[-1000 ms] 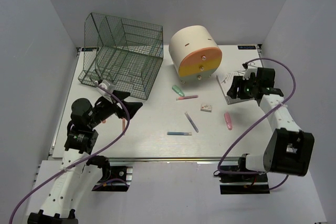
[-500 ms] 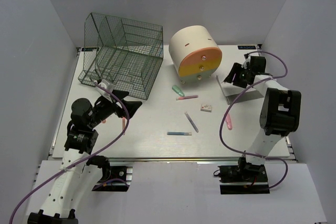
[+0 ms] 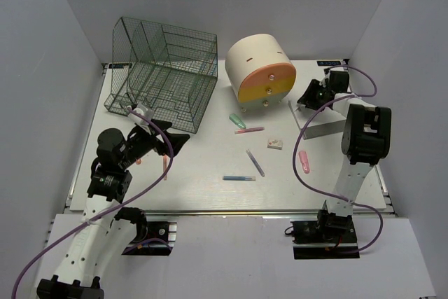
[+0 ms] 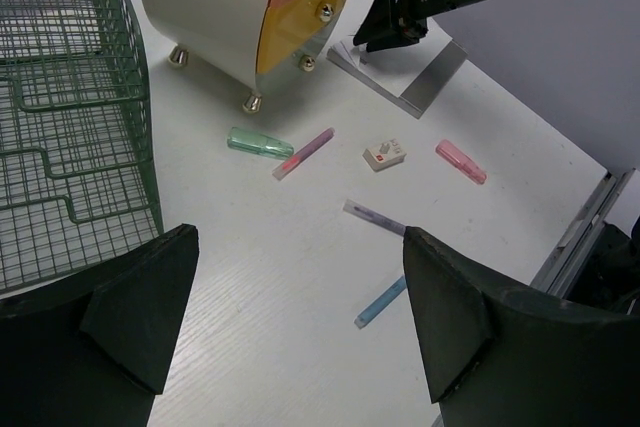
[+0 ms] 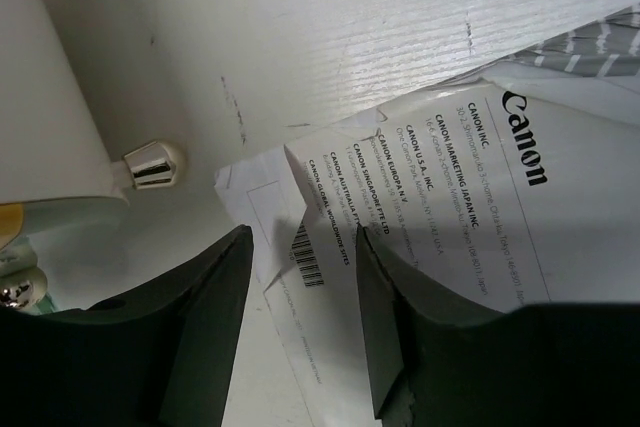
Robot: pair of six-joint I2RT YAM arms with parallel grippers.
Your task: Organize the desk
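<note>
Desk: the white desk (image 3: 203, 159) fills the middle of the top view, with its metal rail along the near edge at 6 o'clock. Everything below sits on it.
Wire rack: the wire rack (image 3: 161, 68) stands at 10 to 11 o'clock, its open bays facing the middle. It looks like a likely home for flat things.
Drawer unit: the drawer unit (image 3: 259, 68) is at 12 to 1 o'clock, resting on small metal feet with its orange front turned toward the clutter.
Left claw: the left claw (image 3: 173, 135) hangs at 8 to 9 o'clock with its jaws spread wide and nothing between them. It is raised off the surface and aimed across the pens, so it looks parked rather than working.
Right claw: the right claw (image 5: 300, 277) is low at 2 o'clock, just beside a drawer-unit foot. Its jaws stand apart, one on each side of a package corner, and the gap is far wider than the flap, so nothing is pinched yet.
Printed package: the printed Canon package lies with a loose flap at 2 o'clock. Its free corner points toward the drawer unit, and it is the easiest edge to catch.
Loose items: the green marker (image 3: 237, 121), pink pen (image 3: 250, 130), small eraser (image 3: 275, 143), purple pen (image 3: 255, 163), blue pen (image 3: 239, 178) and pink marker (image 3: 304, 161) are scattered around the centre. Another pink stick (image 3: 165, 166) lies at 8 o'clock.
Step in hand: probably taking hold of the package, with most of the tidying still to do.
Risk: it is hard to tell how many layers the corner holds, and a pinch may lift only the loose flap.
</note>
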